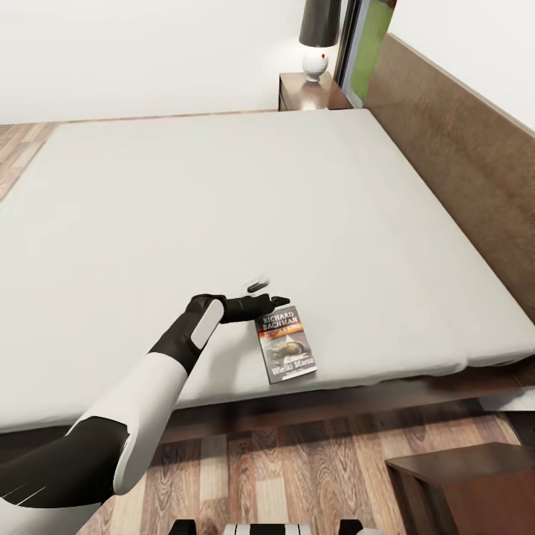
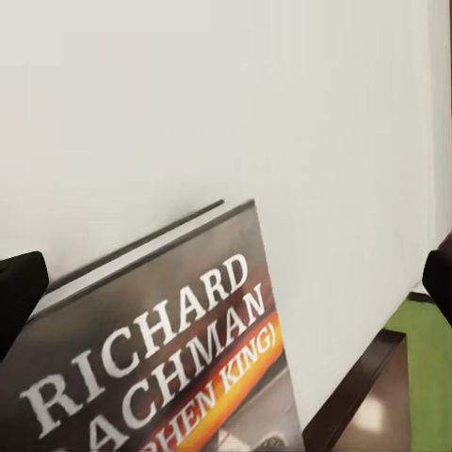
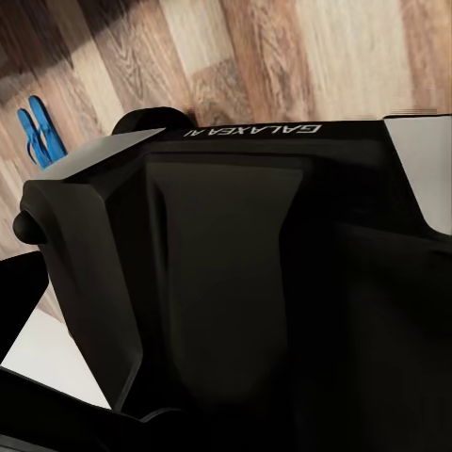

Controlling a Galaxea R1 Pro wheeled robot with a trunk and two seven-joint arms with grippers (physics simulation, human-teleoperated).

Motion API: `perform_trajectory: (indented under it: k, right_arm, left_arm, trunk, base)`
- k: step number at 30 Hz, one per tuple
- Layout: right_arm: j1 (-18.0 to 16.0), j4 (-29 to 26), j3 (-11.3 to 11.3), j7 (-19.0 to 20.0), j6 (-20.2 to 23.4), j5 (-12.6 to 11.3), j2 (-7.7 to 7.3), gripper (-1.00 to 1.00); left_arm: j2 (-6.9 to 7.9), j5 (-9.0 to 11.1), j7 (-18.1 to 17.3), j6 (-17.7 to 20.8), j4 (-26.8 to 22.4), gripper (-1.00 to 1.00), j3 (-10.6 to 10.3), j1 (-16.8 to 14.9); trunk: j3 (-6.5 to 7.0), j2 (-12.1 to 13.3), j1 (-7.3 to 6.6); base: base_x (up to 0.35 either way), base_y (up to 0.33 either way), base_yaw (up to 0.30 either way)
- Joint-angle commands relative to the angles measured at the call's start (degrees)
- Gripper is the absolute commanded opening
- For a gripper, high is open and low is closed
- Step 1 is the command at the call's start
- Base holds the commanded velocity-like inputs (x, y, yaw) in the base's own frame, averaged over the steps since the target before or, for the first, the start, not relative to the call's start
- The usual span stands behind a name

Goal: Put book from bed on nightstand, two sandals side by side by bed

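Book [image 1: 287, 344] lies flat on the bed [image 1: 223, 208] near its front edge, with the left gripper [image 1: 269, 291] released just above its top end, fingers spread wide to either side. Thin and flush with the mattress, it may slide ahead or slip out if the jaws close too high. Sandals [image 3: 40, 132] wait on the floor
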Motion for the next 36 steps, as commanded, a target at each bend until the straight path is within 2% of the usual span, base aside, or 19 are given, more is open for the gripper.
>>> perform_trajectory:
  k: [1,36]
  right_arm:
    - [-0.01,-0.05,-0.49,0.24,0.16,0.51,0.02,1.0]
    - [-0.01,-0.04,-0.49,0.17,0.16,0.51,-0.04,1.0]
  left_arm:
    - [0.0,0.02,-0.08,0.23,-0.02,1.0,0.01,-0.02]
    - [0.0,0.05,-0.08,0.23,-0.18,1.0,0.01,-0.02]
  trunk:
    - [-0.03,-0.01,-0.01]
    - [-0.03,-0.01,-0.01]
  base:
    - [-0.044,0.0,0.0]
    - [-0.032,0.0,0.0]
